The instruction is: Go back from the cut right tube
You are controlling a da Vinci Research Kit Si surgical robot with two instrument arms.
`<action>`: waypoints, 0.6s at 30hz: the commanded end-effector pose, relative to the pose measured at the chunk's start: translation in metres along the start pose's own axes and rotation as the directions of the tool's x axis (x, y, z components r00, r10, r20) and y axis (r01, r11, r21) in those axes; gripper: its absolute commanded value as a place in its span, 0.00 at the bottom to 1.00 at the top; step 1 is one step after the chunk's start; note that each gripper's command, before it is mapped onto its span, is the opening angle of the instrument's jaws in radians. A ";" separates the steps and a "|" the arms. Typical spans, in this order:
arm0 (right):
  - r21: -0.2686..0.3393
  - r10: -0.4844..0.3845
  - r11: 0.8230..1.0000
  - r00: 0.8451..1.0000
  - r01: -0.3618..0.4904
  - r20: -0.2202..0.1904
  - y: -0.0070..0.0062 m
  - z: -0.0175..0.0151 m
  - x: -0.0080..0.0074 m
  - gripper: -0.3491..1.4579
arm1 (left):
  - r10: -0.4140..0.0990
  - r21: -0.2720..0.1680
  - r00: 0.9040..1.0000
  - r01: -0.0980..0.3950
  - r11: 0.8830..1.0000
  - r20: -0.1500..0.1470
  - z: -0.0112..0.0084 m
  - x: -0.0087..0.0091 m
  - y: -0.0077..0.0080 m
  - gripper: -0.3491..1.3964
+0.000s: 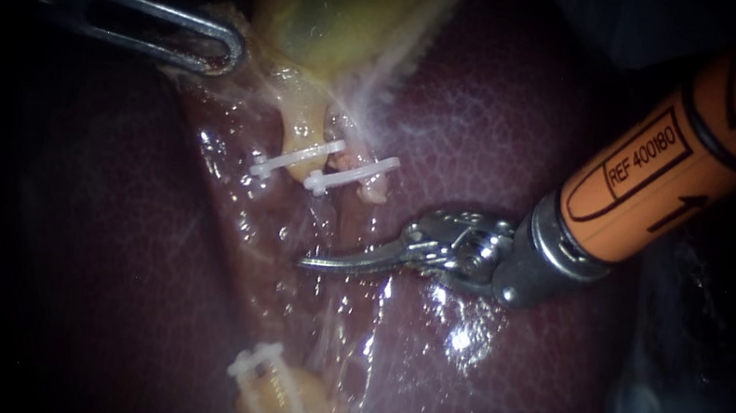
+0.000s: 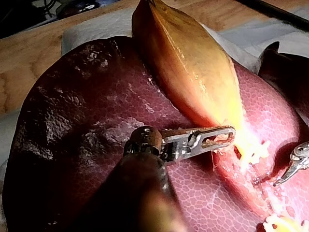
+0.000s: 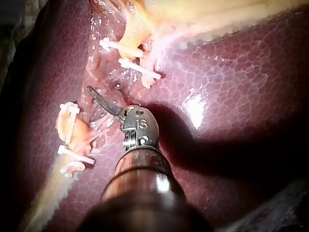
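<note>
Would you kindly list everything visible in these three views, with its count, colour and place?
liver: one, dark red-brown, beneath everything.
gallbladder: one, yellow-green, lying on the liver.
upper clips: two, white, across pale tubes at the gallbladder's narrow end.
lower clips: at least two, white, on a yellowish stump farther from the gallbladder.
cloth: one, white, under the liver.
bench: one, light wood, under the cloth.
left instrument: one, silver, shut on the gallbladder's narrow end.
right instrument: one, orange shaft, curved silver blades shut, between the clip groups, holding nothing.
</note>
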 end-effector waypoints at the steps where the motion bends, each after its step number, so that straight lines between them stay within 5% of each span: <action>1: 0.000 0.007 1.000 1.000 -0.007 -0.001 0.0000 0.0000 0.0000 0.00 | 0.000 0.000 1.000 0.000 1.000 0.000 0.0000 0.0000 0.0000 0.00; 4: 0.008 0.066 0.998 0.998 -0.066 -0.012 -0.0002 0.0000 0.0001 0.00 | 0.000 0.000 1.000 0.000 1.000 0.000 0.0000 0.0000 0.0000 0.00; 5: 0.007 0.066 0.998 0.998 -0.066 -0.017 -0.0002 0.0000 0.0002 0.20 | 0.000 0.000 1.000 0.000 1.000 0.000 0.0000 0.0000 0.0000 0.00; 7: -0.032 0.049 0.998 0.998 -0.051 -0.050 -0.0002 0.0005 0.0006 0.85 | 0.000 0.000 1.000 0.000 1.000 0.000 0.0001 0.0000 0.0000 0.00; 8: -0.071 0.018 0.997 0.997 -0.023 -0.075 -0.0002 0.0008 0.0007 0.94 | 0.000 0.000 1.000 0.000 1.000 0.000 0.0001 0.0000 0.0000 0.00; 10: -0.117 -0.047 0.993 0.995 0.036 -0.094 -0.0002 0.0013 0.0006 0.99 | 0.001 -0.001 1.000 -0.001 1.000 0.000 0.0001 0.0001 0.0000 0.00; 18: -0.138 -0.128 0.984 0.988 0.115 -0.089 -0.0010 0.0001 0.0002 0.99 | 0.001 -0.001 1.000 -0.001 1.000 0.000 0.0002 0.0001 0.0000 0.00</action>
